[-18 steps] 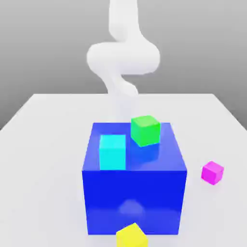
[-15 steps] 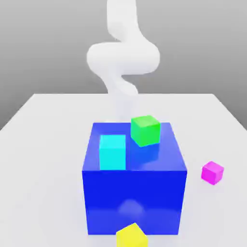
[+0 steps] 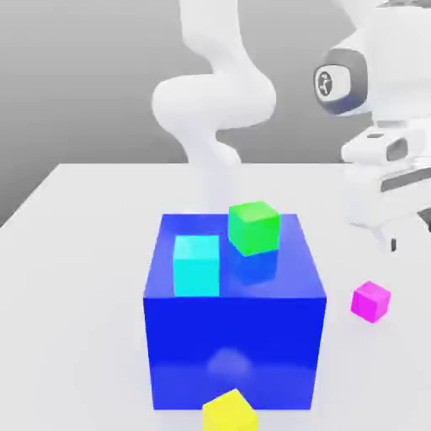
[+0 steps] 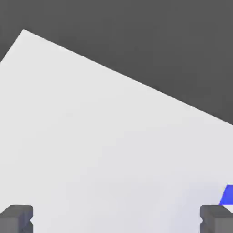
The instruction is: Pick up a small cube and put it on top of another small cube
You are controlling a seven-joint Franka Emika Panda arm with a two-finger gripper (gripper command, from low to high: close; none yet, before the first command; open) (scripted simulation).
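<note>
- Exterior view, right edge: gripper [image 3: 411, 236] hangs above the table [image 3: 76, 295].
- Lower right: magenta cube [image 3: 370, 301] lies on the table.
- Centre: green cube [image 3: 254, 228] and cyan cube [image 3: 196, 266] sit atop the big blue cube [image 3: 234, 352].
- Bottom: yellow cube [image 3: 230, 412].
- Hand view: fingers [image 4: 17, 219] stand wide apart, holding nothing.

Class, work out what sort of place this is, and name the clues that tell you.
Probably a simulated robot test scene: a plain pale tabletop, glossy single-colour cubes around and on a big blue cube, and a white robot arm against a blank grey backdrop.
</note>
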